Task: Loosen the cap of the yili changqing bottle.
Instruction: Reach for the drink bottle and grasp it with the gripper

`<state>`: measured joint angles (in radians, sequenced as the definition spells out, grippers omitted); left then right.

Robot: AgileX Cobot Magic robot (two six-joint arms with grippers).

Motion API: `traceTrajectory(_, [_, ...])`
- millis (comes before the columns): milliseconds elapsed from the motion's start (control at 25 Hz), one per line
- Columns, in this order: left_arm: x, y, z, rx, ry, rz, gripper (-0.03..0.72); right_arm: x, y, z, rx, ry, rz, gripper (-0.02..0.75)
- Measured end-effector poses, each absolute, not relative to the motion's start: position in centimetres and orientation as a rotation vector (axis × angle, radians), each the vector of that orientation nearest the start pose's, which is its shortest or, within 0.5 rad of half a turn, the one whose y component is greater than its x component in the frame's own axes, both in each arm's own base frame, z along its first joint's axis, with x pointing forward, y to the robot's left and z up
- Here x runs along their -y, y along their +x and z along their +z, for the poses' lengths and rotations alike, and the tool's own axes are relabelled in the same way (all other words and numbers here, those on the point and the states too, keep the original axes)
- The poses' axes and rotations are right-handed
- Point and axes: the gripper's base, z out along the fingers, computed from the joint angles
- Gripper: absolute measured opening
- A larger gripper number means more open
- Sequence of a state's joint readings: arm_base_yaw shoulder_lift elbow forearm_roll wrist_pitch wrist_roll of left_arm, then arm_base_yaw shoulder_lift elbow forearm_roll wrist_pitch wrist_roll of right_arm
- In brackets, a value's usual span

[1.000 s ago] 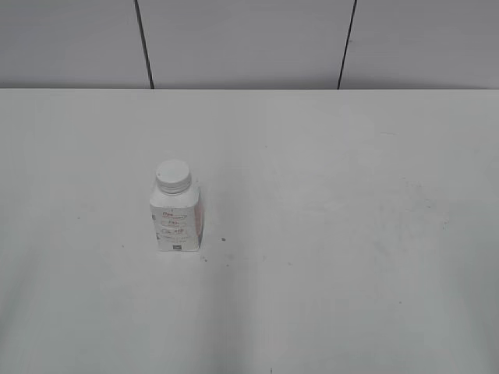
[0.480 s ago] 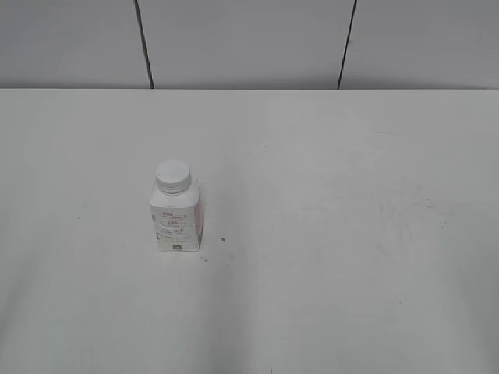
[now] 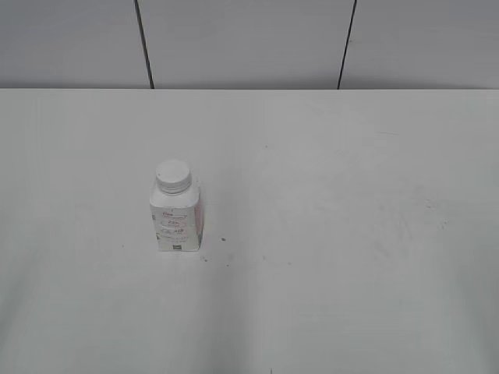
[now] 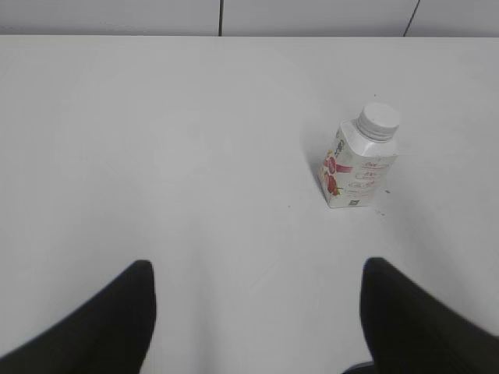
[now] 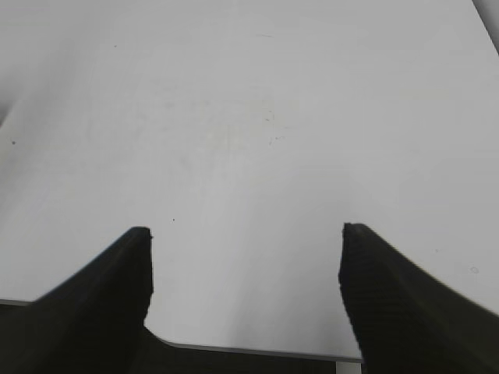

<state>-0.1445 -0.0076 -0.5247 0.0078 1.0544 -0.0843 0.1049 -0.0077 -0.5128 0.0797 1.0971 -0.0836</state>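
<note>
White tabletop [image 3: 327, 234] across nearly the whole exterior view, backed by a pale panelled wall [image 3: 249, 39] with two dark seams. Scattered small dark specks on the surface, nothing else on it but one item.

Left of centre, upright: yili changqing bottle [image 3: 176, 220], small and squarish, label with pink and dark print facing the camera. Seated on its neck, apparently fully screwed down: cap [image 3: 173, 176], white, ribbed at the edge.

Neither arm visible from the exterior camera. Left gripper [image 4: 257, 312] spread wide, empty, hanging above bare table with the bottle [image 4: 358, 165] well ahead and off to the right of the gap, cap [image 4: 379, 121] in clear sight. Right gripper [image 5: 245, 288] likewise wide apart and empty, near the table's front edge, no bottle in its frame at all.

Task judged not yet begun: no contact with bottle or cap.

Likely troubles from here: a light, narrow bottle tipped or shoved by an off-centre approach; whole bottle spinning with the cap if the body is not clamped firmly; slipping on the ribbed edge from a shallow grip; crushed plastic walls from too hard a squeeze.

Hard to make out: label text too small to read, contents not visible through the white plastic, rear parts of the fingers cut off at the frame bottoms, thread tightness impossible to judge.
</note>
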Motion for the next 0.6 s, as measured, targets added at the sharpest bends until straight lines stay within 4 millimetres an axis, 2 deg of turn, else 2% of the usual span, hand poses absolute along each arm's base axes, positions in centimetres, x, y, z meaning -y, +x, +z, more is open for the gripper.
traceTrajectory(600, [-0.19, -0.86, 28.46, -2.007, 0.060, -0.137, 0.502, -0.54, -0.99, 27.80, -2.050, -0.200, 0.109, 0.586])
